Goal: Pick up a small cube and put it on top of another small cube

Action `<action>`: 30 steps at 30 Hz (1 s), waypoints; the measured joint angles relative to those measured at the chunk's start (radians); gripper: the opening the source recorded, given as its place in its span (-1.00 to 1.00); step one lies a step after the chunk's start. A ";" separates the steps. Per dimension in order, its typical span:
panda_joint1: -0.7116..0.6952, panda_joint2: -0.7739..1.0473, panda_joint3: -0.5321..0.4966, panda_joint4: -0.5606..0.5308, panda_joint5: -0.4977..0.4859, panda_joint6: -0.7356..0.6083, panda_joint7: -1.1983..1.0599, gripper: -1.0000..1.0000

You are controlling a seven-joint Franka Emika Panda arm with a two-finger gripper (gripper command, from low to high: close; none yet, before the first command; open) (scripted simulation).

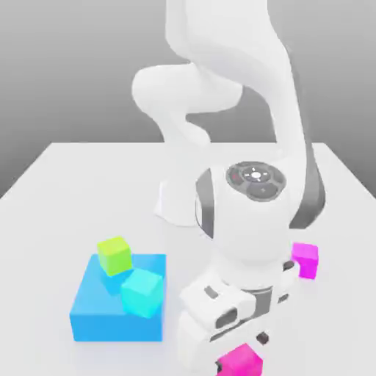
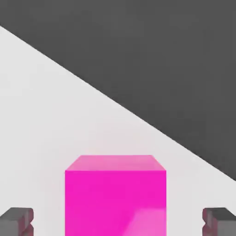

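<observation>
A small magenta cube (image 1: 240, 362) lies on the white table near its front edge. My gripper (image 1: 242, 349) is lowered over it. In the hand view this cube (image 2: 115, 198) sits between the two dark fingertips (image 2: 17, 221), with a clear gap on each side, so the gripper (image 2: 118, 222) stands open around the cube without touching it. A second magenta cube (image 1: 305, 259) rests on the table at the exterior view's right, beside the arm. The lime-green cube (image 1: 114, 255) sits on the far corner of a flat blue block (image 1: 110, 312).
A cyan cube (image 1: 142, 292) also rests on the blue block, close in front of the green one. The arm's white base (image 1: 180, 198) stands mid-table behind the gripper. In the hand view, the table's edge (image 2: 138, 115) runs past the held-over cube.
</observation>
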 joint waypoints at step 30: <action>-0.396 -0.836 -0.136 -0.469 -0.101 -0.366 0.755 -1.00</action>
